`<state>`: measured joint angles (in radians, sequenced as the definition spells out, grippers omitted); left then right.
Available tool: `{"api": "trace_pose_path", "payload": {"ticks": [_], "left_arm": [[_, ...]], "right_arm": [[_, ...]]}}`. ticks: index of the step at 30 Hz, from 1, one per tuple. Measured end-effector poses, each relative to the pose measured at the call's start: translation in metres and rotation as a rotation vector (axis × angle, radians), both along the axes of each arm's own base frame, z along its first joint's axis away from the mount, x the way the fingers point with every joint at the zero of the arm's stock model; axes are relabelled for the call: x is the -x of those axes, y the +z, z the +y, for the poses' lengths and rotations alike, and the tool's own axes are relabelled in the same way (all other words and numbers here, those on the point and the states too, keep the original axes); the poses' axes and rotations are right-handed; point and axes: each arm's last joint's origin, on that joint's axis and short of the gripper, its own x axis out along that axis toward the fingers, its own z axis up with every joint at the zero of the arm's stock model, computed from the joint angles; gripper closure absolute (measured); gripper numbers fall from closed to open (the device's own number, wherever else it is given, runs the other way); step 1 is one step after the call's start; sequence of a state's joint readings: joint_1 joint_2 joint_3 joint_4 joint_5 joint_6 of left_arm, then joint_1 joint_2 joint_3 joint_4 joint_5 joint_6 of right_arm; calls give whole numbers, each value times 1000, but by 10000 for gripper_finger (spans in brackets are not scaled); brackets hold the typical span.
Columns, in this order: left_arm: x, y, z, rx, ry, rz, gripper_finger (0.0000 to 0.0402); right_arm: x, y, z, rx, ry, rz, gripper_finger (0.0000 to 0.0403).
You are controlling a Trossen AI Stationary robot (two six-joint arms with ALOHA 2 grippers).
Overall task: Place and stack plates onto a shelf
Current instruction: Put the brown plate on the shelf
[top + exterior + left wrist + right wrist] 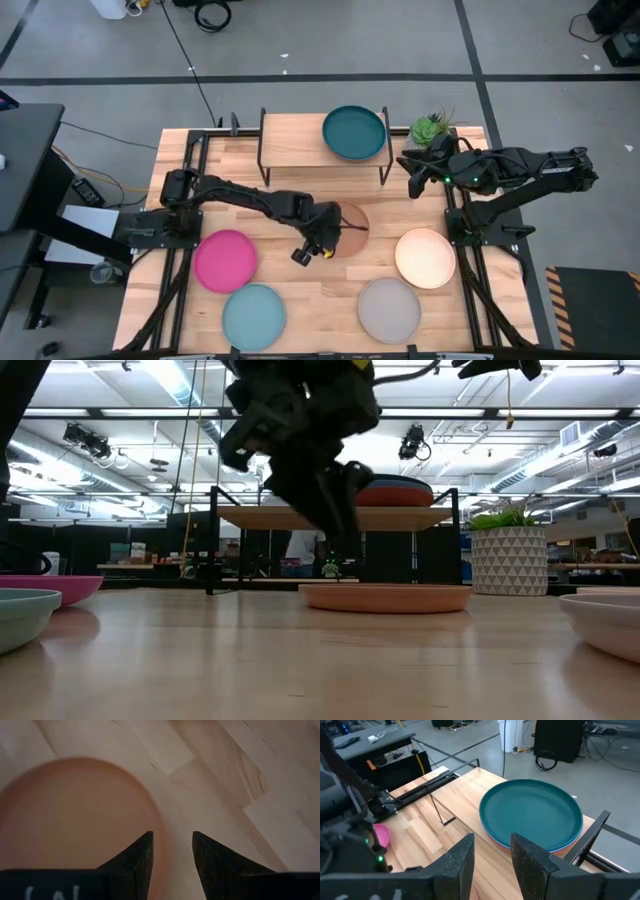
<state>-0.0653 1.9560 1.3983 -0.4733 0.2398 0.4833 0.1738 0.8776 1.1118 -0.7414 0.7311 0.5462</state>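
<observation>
The tan plate (pixel 354 228) lies flat on the table's middle, also seen as the tan plate (pixel 385 597) in the low view. My left gripper (pixel 334 232) is open and points down at the plate's left edge. In the left wrist view one finger is over the tan plate (pixel 75 820) and the other over bare wood. The shelf (pixel 300 140) stands at the far edge and carries a stack with the dark teal plate (pixel 354 133) on top. My right gripper (pixel 412 172) hovers open by the shelf's right end. It looks at the teal plate (pixel 532 815), which has blue and orange-red rims under it. My left gripper (pixel 172 837) comes from above, pointing down, with its open fingers on either side of the tan plate's left rim (pixel 159 827). I cannot tell whether a fingertip touches the rim. The plate rests flat on the table.
Magenta plate (pixel 224 260) and light aqua plate (pixel 253 315) lie near left; cream plate (pixel 425 257) and grey plate (pixel 389 309) lie near right. A potted plant (pixel 432 128) stands right of the shelf. The shelf's left half (pixel 290 140) is bare wood.
</observation>
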Motion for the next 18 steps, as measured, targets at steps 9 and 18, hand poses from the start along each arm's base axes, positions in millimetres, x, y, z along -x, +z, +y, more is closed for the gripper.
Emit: {"api": "trace_pose_path", "payload": {"ticks": [9, 18], "left_arm": [[12, -34, 2, -38, 25, -19, 259], [25, -54, 4, -124, -2, -16, 269]], "right_arm": [[-3, 0, 1, -2, 0, -6, 271], [-11, -1, 2, -3, 2, -11, 271]]}}
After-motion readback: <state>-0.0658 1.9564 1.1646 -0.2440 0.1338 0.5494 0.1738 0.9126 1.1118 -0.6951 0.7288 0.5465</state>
